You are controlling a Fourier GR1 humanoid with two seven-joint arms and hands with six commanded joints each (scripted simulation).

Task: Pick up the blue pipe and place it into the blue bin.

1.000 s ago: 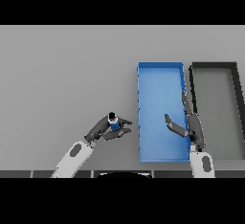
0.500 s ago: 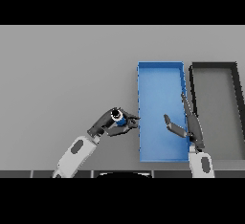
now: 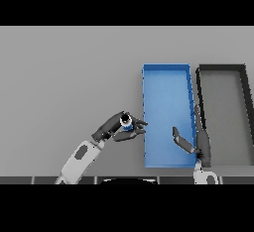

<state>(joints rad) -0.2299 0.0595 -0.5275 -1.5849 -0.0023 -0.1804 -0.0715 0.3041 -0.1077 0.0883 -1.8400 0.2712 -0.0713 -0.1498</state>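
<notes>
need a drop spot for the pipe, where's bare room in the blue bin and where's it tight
The blue bin is bare through its far and middle floor. Its near right corner is crowded by the right hand. The left hand, holding the pipe, is just off its left wall.

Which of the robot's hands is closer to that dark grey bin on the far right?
The right hand. It hovers over the blue bin's right edge, just beside the dark grey bin. The left hand, holding the blue pipe, is left of the blue bin.
</notes>
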